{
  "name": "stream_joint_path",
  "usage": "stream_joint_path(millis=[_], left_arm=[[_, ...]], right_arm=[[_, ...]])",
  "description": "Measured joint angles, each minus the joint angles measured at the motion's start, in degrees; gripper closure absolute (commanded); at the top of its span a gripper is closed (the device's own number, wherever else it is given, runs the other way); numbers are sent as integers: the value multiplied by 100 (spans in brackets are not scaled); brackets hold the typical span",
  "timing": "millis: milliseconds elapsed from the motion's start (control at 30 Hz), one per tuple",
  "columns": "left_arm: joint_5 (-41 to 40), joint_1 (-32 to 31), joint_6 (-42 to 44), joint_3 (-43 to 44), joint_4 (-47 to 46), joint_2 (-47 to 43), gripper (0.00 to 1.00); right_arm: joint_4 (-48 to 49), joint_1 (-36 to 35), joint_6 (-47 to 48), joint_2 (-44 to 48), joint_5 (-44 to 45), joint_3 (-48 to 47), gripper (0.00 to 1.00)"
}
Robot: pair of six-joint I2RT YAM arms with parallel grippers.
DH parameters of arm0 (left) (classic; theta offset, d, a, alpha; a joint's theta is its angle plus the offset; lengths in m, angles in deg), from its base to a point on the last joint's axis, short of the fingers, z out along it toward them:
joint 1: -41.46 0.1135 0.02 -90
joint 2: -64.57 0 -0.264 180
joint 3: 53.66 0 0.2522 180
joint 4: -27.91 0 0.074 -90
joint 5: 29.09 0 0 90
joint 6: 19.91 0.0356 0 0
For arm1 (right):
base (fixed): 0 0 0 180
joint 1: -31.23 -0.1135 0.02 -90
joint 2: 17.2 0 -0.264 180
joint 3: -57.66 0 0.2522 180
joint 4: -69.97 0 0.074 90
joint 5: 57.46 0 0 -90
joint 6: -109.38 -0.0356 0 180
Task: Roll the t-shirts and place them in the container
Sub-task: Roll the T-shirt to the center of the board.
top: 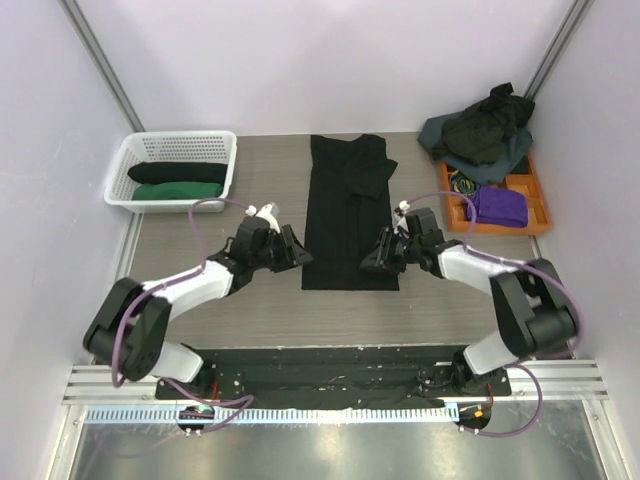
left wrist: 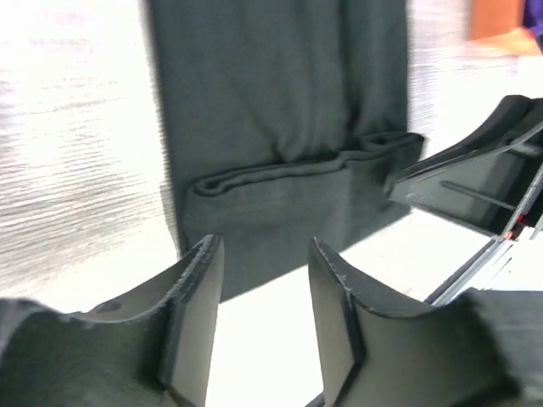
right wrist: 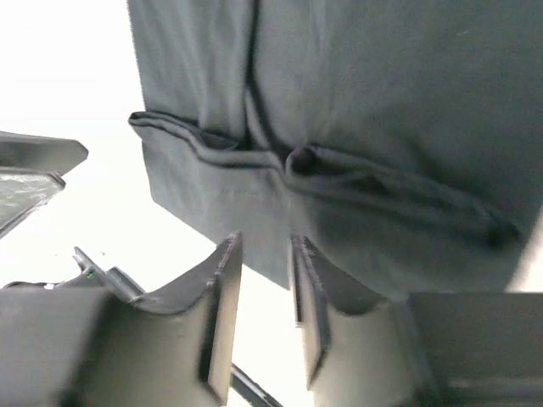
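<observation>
Hem of the black t-shirt [top: 345,205] lay turned over once (a shallow roll); left gripper [top: 297,254] and right gripper [top: 371,261] flanked it, jaws parted, empty.

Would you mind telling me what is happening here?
A black t-shirt, laid out as a long strip, is being rolled. Its near end is turned over once; the left gripper and right gripper flank it, fingers open, holding nothing. Rolled shirts lie in the white basket, more wait in a pile.
</observation>
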State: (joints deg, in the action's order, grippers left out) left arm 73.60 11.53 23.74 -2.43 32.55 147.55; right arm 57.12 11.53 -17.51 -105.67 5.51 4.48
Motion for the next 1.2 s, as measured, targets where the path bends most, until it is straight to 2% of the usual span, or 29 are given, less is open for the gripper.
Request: stream_joint_path(millis=[167,300,533,867,1067,1200], left_arm=[[-168,-87,181,-260,157,-732,48],[-249,-166,188,-544,304,-750,49],[-315,-295,170,-656,339,-404,50],[-321,-450,98,-575,107,33,52],[-304,-457,4,-566,-48,149,61],[-299,-457,-7,-501,-87,267,66]], right_arm=[[-879,0,260,1379,839,166,59],[-1550,0,382,1869,1628,282,61],[-2352,-9,409,1867,2334,529,59],[-2376,-151,437,1491,2524,529,62],[-2280,-177,503,1386,2518,509,67],[-2188,-214,538,1305,2507,481,75]])
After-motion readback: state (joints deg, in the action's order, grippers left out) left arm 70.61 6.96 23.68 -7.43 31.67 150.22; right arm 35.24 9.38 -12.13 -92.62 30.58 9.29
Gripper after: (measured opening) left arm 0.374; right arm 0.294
